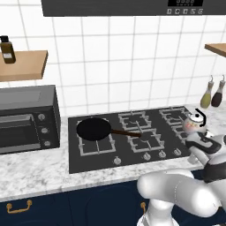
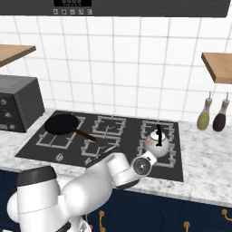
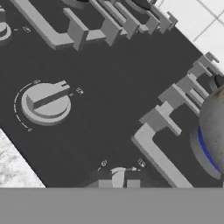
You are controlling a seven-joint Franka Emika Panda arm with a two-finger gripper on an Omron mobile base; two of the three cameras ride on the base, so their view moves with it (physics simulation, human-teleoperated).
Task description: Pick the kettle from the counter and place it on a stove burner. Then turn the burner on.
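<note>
The tool (image 3: 118,183) sits low over the front strip of the stove (image 3: 109,65), directly above a burner knob (image 3: 117,173) whose top shows between its fingertips. The fingertips stand close together; whether they are clenched on that knob or merely narrowed around it cannot be told.

Just beyond and to one side of the tool lies a second knob (image 3: 47,102), untouched. A wrong choice between the two is the first hazard: the kettle's burner would stay cold and an empty grate would light.

A slipping grip is the second hazard. If the fingertips bear only on the knob's edge, a twist would likely skid off without turning it.

Further out, close beside the tool, the kettle (image 2: 156,141) stands upright on the front right burner grate (image 2: 170,154), off the counter (image 1: 31,172); the placing step appears complete. A blue ring already shows at its base in the hand view, possibly flame, though this cannot be confirmed. Any wide wrist swing during the twist could knock the kettle or its black handle (image 2: 158,133).

Well away from the tool, a black frying pan (image 1: 94,129) rests on the left burner, its handle (image 1: 126,132) pointing towards the middle of the stove; it is judged no obstacle here.
</note>
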